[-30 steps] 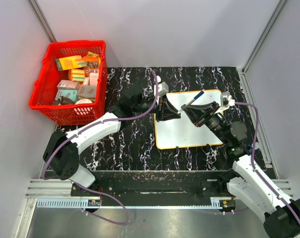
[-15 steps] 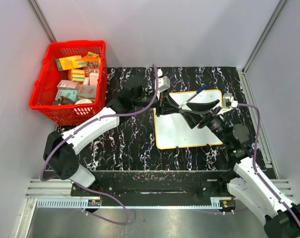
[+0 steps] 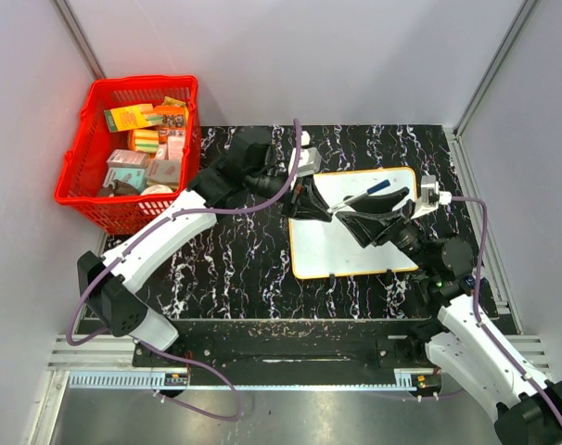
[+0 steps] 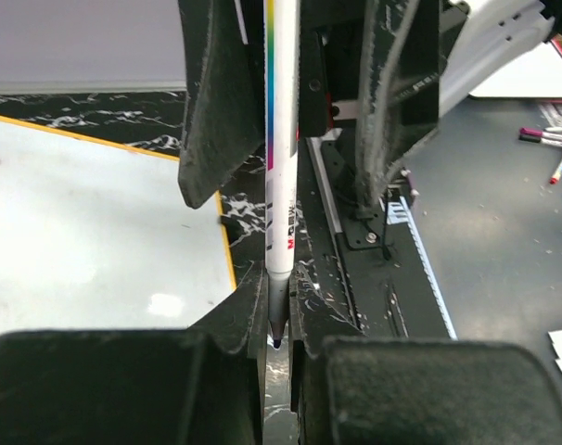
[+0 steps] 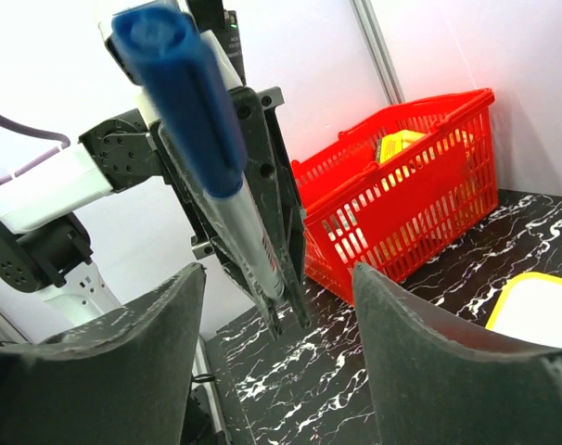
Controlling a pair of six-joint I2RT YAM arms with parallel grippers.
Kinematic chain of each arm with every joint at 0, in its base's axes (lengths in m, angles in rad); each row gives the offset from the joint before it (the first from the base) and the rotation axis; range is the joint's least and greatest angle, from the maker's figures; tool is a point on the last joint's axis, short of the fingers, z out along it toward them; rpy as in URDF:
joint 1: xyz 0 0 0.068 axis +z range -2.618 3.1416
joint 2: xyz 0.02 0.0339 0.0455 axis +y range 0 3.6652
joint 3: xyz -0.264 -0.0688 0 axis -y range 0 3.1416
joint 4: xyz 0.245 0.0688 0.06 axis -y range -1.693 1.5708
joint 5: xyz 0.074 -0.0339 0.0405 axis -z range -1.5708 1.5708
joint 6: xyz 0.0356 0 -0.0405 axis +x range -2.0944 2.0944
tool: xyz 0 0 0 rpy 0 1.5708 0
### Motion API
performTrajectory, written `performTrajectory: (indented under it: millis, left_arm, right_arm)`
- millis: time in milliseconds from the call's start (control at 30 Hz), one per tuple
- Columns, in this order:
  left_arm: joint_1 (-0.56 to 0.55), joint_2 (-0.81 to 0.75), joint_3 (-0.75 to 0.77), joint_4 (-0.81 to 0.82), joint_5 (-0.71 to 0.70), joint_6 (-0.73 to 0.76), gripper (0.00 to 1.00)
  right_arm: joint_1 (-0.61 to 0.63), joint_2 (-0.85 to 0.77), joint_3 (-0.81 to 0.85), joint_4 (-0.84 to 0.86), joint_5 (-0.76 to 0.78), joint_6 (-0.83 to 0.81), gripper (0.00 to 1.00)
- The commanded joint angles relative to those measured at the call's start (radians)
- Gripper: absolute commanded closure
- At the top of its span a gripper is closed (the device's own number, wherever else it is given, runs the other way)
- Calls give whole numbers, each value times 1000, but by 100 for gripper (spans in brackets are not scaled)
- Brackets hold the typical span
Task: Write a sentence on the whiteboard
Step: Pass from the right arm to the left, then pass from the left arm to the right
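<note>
Basket [image 3: 77, 198]: red, filled with small boxes, at the far left, well apart from the work.
Desk [image 3: 235, 269]: black, marbled; it carried the board.
Left pincer [image 4: 276, 336]: closed on the marker's tapered grey end, over the whiteboard's far left part.
Marker [image 4: 281, 185]: white barrel with a blue end, held off the board, slanting up and rightward from the left pincer.
Whiteboard [image 3: 341, 248]: flat on the desk between the arms; no writing could be seen on it.
Right pincer [image 5: 276, 278]: open, its fingers standing either side of the white barrel, apparently clear of it.
Step in hand: judged a handover, with the left alone bearing the marker.
Doing it well: close the right on the barrel without nudging it. The left grip sat very near the tip, so little stuck out for writing. Whether the blue end was a cap could not be told.
</note>
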Motion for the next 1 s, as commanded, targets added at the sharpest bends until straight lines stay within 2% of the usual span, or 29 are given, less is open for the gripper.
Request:
performTrajectory:
  millis: [0,200,400,633,800,967]
  left_arm:
    - [1,-35,48,-78,89,64,100]
    - [1,-25,51,-112,89,74,100]
    - [-1,-16,65,-116,77,68,100]
    - [-9,-2,77,-132,69,73,100]
    - [-12,7,79,-142,69,80,100]
    - [-15,14,85,-153,67,85,100]
  right_arm:
    - [3,8,31,90,-51,27,35]
    - [3,46,52,108,-114,45,49]
    - [2,74,58,99,-130,50,56]
    - [3,86,46,115,-139,71,79]
    - [3,94,41,125,-151,88,78]
    - [3,85,40,116,-128,91,71]
